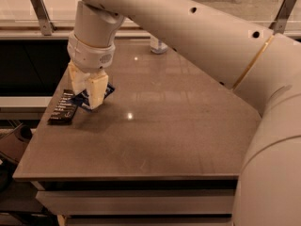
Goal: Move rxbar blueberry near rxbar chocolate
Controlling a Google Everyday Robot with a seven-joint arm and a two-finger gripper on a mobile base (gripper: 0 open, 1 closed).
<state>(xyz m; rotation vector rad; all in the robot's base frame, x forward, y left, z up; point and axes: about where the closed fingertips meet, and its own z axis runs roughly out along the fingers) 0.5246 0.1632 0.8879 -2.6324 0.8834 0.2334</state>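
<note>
Gripper (88,99) at left side of bench (164,126), closed on rxbar blueberry (108,90), held low just right of rxbar chocolate (63,108). Probably positioned so a release drops it alongside.

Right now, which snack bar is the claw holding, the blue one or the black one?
The navy-blue rxbar blueberry: the claw grips it near the table's edge. The black rxbar chocolate lies free on the table beside it.

Gripper (89,99), rxbar blueberry (107,90) — beside rxbar chocolate (62,108)
</note>
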